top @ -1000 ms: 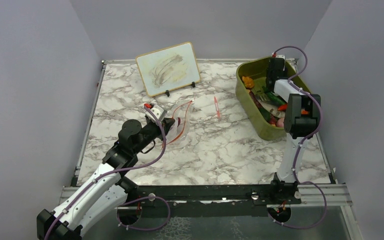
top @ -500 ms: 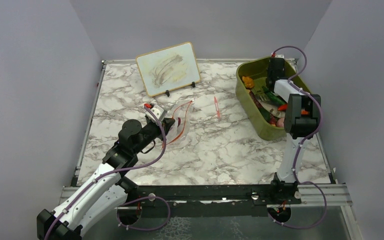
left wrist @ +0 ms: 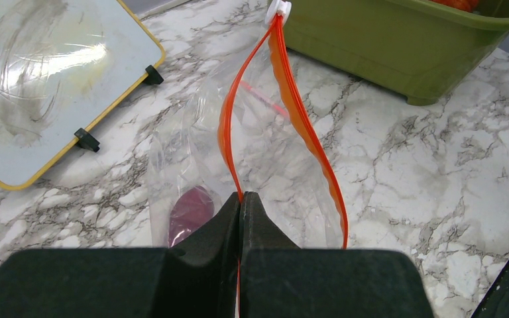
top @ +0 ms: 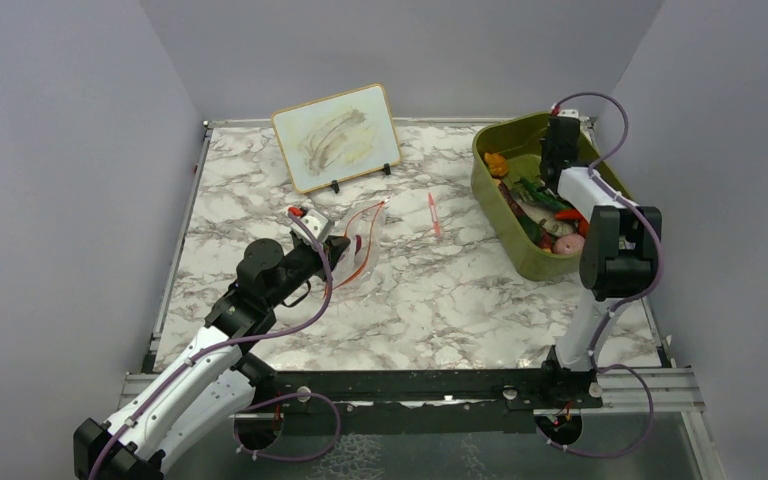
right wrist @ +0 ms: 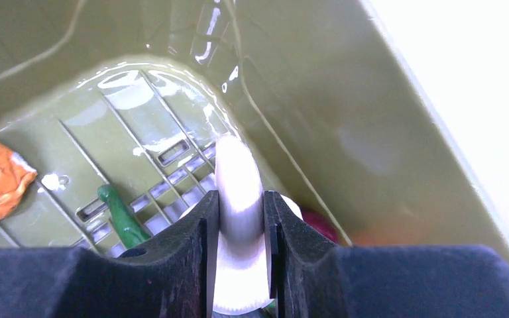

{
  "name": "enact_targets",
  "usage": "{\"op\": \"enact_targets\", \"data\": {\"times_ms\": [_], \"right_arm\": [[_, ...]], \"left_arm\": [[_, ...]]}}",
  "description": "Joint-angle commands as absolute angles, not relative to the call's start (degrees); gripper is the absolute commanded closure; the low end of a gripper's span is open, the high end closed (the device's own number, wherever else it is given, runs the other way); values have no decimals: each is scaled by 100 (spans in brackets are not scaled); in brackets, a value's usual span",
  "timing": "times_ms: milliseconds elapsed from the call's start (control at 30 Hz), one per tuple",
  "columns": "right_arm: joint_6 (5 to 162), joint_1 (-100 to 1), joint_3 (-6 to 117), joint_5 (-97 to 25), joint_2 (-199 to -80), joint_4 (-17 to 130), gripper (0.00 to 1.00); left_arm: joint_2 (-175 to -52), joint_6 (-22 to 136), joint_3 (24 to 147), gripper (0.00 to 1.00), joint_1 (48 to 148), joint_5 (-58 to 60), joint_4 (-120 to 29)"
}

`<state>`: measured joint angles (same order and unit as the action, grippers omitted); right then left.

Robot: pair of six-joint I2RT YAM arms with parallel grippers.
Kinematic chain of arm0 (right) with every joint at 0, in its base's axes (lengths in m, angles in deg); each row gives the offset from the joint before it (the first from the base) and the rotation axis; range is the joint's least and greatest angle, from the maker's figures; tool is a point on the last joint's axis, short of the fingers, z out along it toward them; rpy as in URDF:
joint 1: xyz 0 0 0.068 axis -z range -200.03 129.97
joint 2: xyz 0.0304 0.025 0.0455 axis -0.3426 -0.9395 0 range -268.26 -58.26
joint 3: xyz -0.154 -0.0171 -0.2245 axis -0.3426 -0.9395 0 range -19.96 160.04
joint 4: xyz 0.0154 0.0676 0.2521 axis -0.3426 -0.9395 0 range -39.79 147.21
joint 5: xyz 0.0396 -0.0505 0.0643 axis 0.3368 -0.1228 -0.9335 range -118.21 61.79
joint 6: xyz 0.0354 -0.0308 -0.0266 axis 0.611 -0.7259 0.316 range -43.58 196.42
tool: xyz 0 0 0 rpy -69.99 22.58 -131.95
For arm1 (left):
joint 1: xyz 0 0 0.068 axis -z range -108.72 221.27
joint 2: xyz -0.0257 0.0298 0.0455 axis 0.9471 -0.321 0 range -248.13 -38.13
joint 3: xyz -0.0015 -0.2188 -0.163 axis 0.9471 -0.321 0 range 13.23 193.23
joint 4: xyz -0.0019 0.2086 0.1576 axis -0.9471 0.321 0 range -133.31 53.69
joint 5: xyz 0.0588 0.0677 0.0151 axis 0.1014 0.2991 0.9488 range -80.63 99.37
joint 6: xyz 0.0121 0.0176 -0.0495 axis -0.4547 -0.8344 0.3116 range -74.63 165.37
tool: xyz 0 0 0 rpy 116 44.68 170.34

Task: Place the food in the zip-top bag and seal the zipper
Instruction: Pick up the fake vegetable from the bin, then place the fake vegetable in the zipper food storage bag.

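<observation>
Left gripper (left wrist: 240,197): pinches zipper (left wrist: 293,106), lower centre of frame.
Right gripper (right wrist: 240,199): clamps pale food piece (right wrist: 237,165), mid-frame, inside bin (right wrist: 318,86).

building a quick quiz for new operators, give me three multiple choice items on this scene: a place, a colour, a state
1. Where is the right gripper? A) on the marble table B) inside the olive-green bin C) beside the whiteboard
2. What colour is the piece it holds? A) pale B) orange C) purple
3. How is the zip-top bag's mouth? A) sealed B) open C) folded under

1 B: olive walls surround it in the right wrist view.
2 A: the rounded piece it grips is pale.
3 B: the zipper's two strips bow apart ahead of the left gripper, shut on one.
</observation>
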<state>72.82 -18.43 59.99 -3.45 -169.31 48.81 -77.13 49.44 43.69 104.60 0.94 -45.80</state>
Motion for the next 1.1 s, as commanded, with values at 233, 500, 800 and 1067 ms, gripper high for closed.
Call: {"op": "enact_targets", "data": {"times_ms": [233,500,800,1067], "right_arm": [[7825,-2104,5682,-828,-15480,4281,74],[8331,-2229,5242,-2269,-14243,4019,74],[8897,-2390,4543,-3971,-13080,4170,74],[9725,-2734,4203,-4920,-12338,4346,74]], "left_arm": [[-7655,4911,4324,100,10441,14,-4735],[-7747,4986,4320,100,10441,-40,-4776],[-7907,5308,4322,100,10442,8,-4860],[-8122,5616,4633,100,10443,66,-4762]]}}
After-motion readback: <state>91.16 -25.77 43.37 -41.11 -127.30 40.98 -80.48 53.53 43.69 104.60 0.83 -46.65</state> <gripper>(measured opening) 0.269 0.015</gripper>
